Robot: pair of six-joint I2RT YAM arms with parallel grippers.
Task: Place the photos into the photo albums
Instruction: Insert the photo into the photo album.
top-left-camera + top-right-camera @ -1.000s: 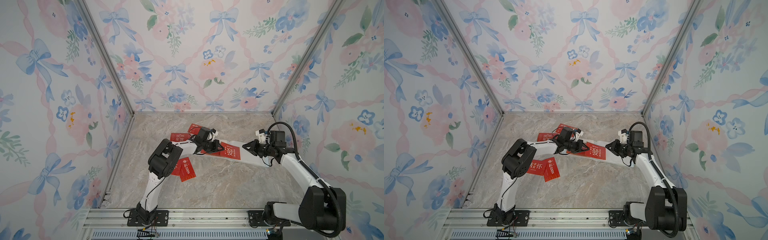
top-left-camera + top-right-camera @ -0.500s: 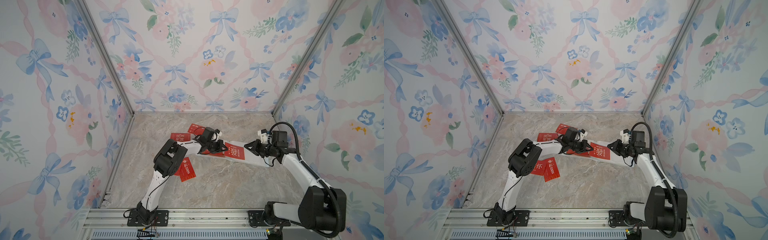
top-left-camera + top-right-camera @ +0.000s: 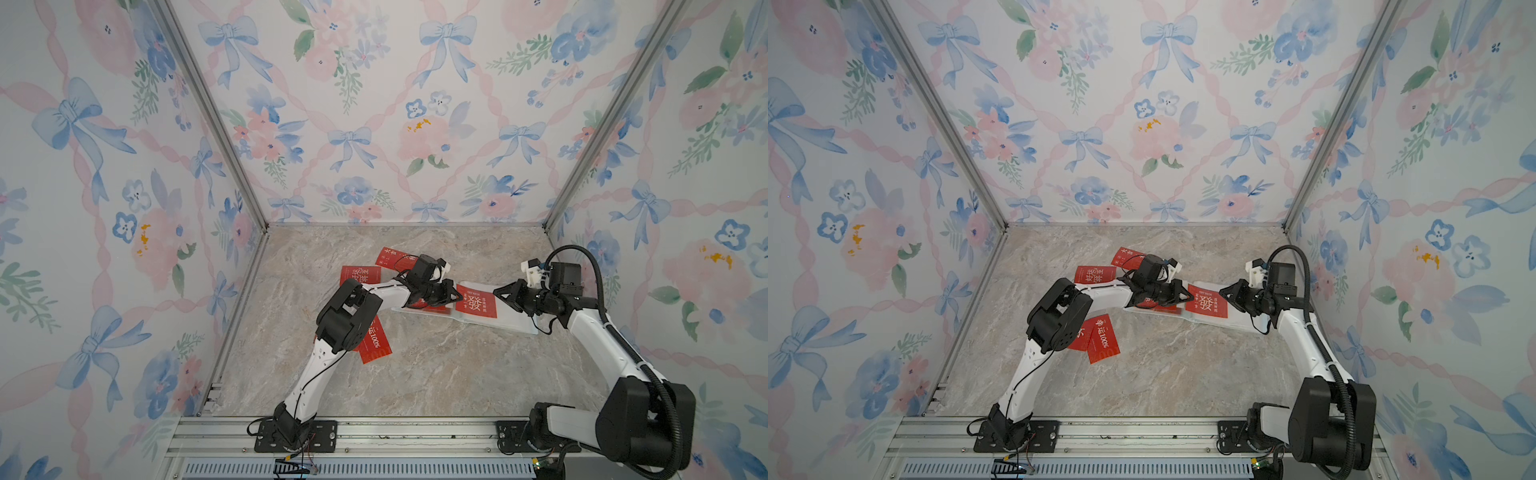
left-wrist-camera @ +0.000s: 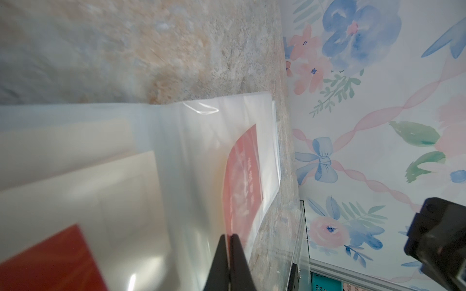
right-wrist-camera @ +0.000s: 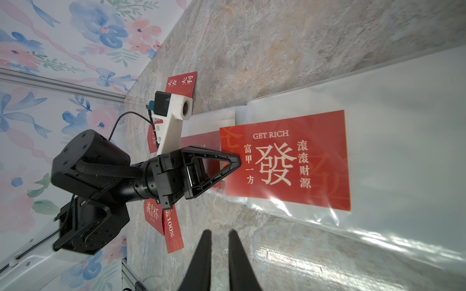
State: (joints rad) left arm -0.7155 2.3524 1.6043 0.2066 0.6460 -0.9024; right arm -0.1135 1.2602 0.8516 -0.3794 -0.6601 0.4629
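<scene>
**Ana:** Where's the photo in play?

**Ben:** The GET RICH card (image 5: 285, 161) lies on the open photo album (image 3: 515, 322), on the page nearer the right arm. Most of it is already under the clear sleeve. A narrow strip sticks out at the sleeve mouth, by the album's spine.

**Ana:** And the grippers?

**Ben:** The left gripper (image 5: 238, 160) looks clenched on that exposed strip. Its wrist view shows the jaws pressed together, with red showing through the frosted film. The right gripper (image 5: 220, 235) hangs just beside the album's edge with its jaws slightly parted. Only bare counter (image 3: 436, 374) shows between them, so it's grasping nothing.

**Ana:** How will the card handle?

**Ben:** I'd judge it light, thin and springy, stiff enough to slide but quick to bow if shoved at an angle. I'd pinch the middle of the protruding short edge and push flat along the page. The sleeve film looks glossy and limp, so it may cling or wrinkle. The album is light too and could skate on the smooth counter, so pressing the page down with the free gripper would help.

**Ana:** The others?

**Ben:** A second red card (image 5: 199, 141) sits on the album's other page, and I can't tell whether it's sleeved. The loose photos (image 3: 360, 275) lie on the counter past the album's left-arm end, some partly hidden under the left arm.
</scene>
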